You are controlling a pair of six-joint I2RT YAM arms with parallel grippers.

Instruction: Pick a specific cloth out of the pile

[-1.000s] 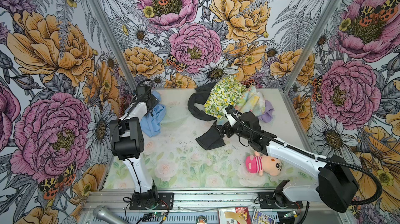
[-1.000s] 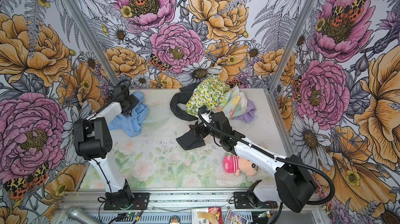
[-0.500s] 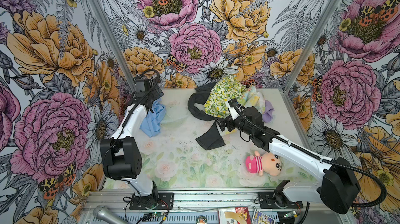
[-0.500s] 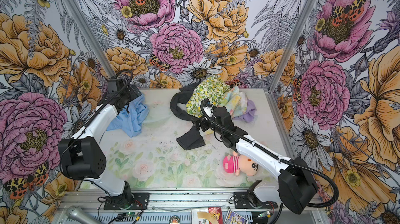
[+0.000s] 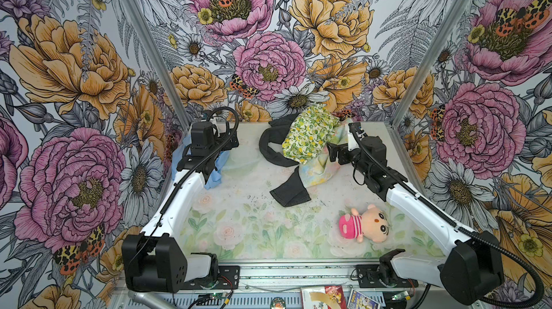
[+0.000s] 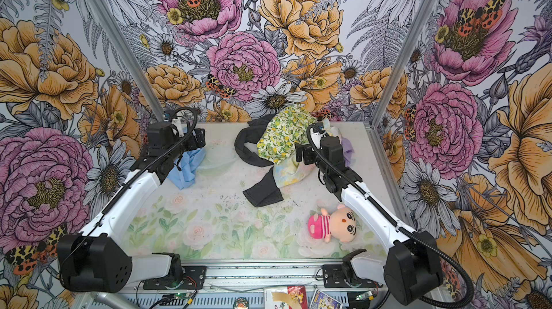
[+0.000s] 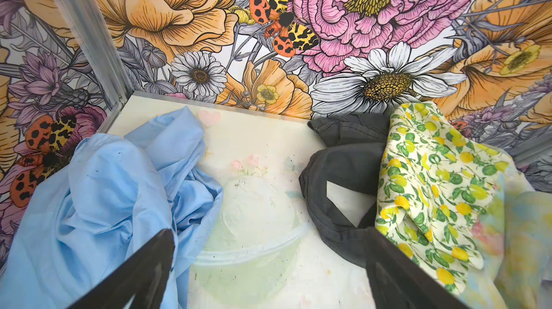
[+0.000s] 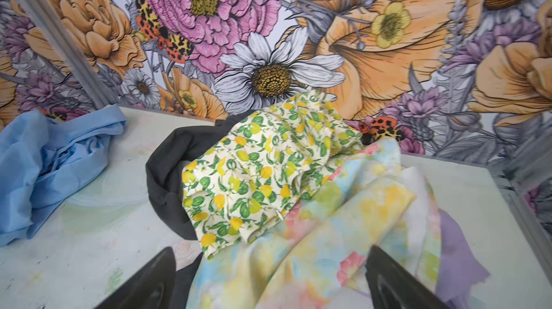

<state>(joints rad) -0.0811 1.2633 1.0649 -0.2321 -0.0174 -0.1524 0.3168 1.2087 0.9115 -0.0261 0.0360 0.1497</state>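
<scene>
Thin crumpled sky-blue cloth: apart from heaped mixed-print pile, apparently sorted out. Left end effector, right end effector: spread, empty.

Light sky-blue thin cloth: fine smooth weave, matt, soft creases.

Pile of mixed cloths:
- black cloth: heavier, dense weave, matt
- white lemon-print cloth: thin, crisp, matt
- pastel floral cloth: light, smooth
- lilac cloth: smooth, plain

Pink-and-peach plush doll: soft, fuzzy nap.

Bench: matt floral print, scuffed, speckled with dark marks.

Silver corner post: brushed metal, dull sheen.

White arm shell: smooth plastic, semi-gloss. Black joint housing: matt plastic.

Flower-printed wall panel: flat, matt.
</scene>
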